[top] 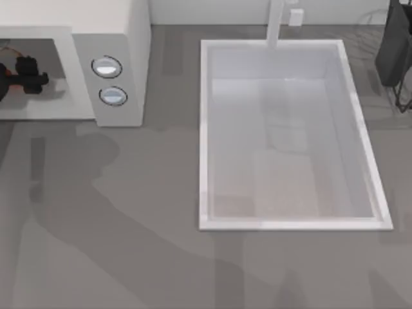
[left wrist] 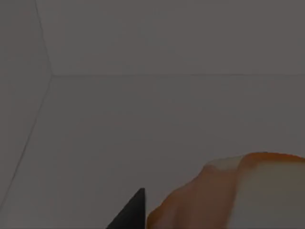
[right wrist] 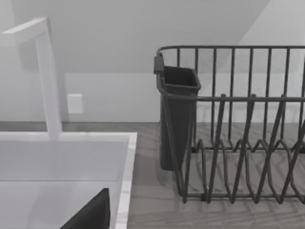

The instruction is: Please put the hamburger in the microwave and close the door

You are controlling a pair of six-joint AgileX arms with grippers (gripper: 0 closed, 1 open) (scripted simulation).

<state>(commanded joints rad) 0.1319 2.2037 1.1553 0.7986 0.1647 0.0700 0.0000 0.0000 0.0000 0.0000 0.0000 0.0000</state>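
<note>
The off-white microwave (top: 122, 38) stands at the table's back left, with two round knobs (top: 107, 67) on its side panel. My left gripper (top: 26, 76) is inside its grey cavity (left wrist: 157, 124). In the left wrist view the tan-orange hamburger (left wrist: 228, 195) sits right beside one dark fingertip (left wrist: 132, 214), and the fingers are shut on it. The other finger is hidden behind the bun. The door is out of view. One dark fingertip (right wrist: 93, 214) of my right gripper shows in front of the sink in the right wrist view.
A white sink basin (top: 206, 135) with a faucet (top: 275, 22) takes up the middle and right of the table. A dark wire dish rack (right wrist: 238, 143) with a cutlery cup (right wrist: 177, 114) stands at the back right.
</note>
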